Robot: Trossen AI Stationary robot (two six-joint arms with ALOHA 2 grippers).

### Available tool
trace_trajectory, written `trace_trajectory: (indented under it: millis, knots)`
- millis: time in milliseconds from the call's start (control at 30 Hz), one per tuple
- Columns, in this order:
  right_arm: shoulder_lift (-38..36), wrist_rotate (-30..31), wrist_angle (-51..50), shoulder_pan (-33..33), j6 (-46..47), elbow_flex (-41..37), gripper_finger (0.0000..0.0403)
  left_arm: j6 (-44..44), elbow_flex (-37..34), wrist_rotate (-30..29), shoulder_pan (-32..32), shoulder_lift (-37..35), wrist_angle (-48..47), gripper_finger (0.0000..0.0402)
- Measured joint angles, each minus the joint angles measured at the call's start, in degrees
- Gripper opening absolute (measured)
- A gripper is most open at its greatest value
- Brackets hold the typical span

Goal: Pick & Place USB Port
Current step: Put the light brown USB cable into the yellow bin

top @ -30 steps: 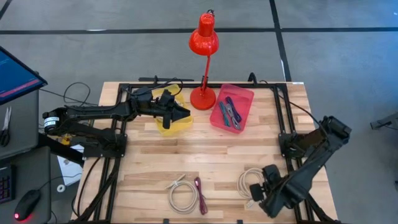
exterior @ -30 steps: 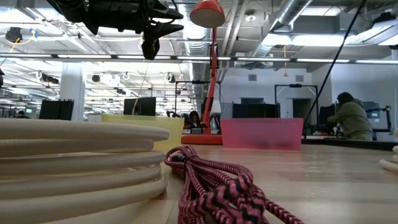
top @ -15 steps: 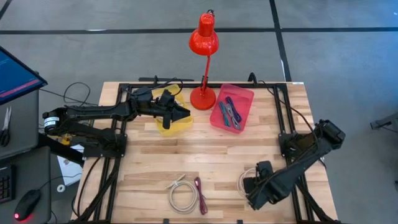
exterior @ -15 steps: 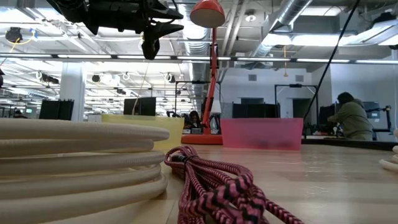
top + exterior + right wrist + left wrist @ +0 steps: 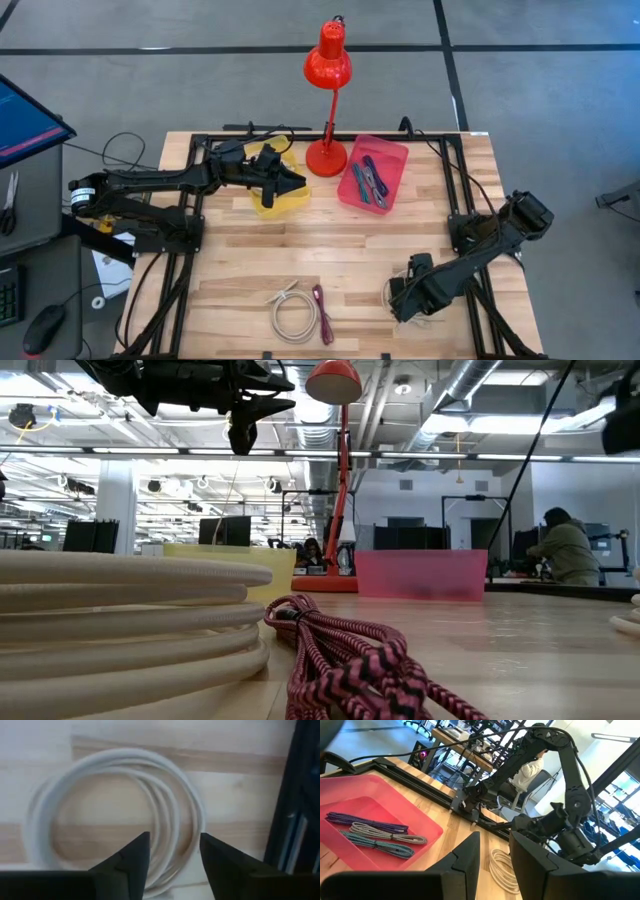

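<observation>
A white coiled cable (image 5: 165, 770) lies flat on the wooden table near its right front corner (image 5: 392, 288). My right gripper (image 5: 172, 855) hangs over it, pointing down, open, one finger to each side of the coil's right half and clear of it (image 5: 400, 300). My left gripper (image 5: 495, 865) is held level over the yellow bin (image 5: 270, 203) at the far left, open with nothing between its fingers. I cannot make out a USB port on any cable.
A second white coil (image 5: 292, 318) and a pink-and-black cable (image 5: 320, 300) lie at the front centre. The pink tray (image 5: 395, 152) holds several braided cables (image 5: 368, 182). A red lamp (image 5: 327, 60) stands between bin and tray. Black frame rails (image 5: 455, 180) border the table.
My right gripper has gone down over the white coil. Part of that arm now shows at the low view's upper right.
</observation>
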Motion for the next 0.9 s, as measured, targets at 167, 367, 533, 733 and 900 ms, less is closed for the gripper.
trace_trajectory:
  millis: [167,367,533,733,900]
  knots:
    - [-0.02,-2.85,7.84,0.04,-0.04,-3.93,0.0144,0.00,0.00,0.00,-0.01,0.00,-0.01,0.0104]
    - [-0.02,-3.66,12.24,0.18,1.05,-8.49,0.0149,0.00,0.00,0.00,0.01,0.00,-0.01,0.0104]
    - [-0.04,-4.02,14.52,0.92,1.03,-11.08,0.0150,-0.02,0.00,0.00,0.00,0.00,-0.01,0.0104]
    - [-0.24,-4.63,16.53,1.85,1.05,-12.66,0.0112,-0.02,0.00,0.00,0.01,0.00,-0.01,0.0104]
    - [-0.09,-4.75,14.06,3.23,1.01,-12.77,0.0024,-0.02,0.00,0.00,0.01,0.00,-0.01,0.0104]
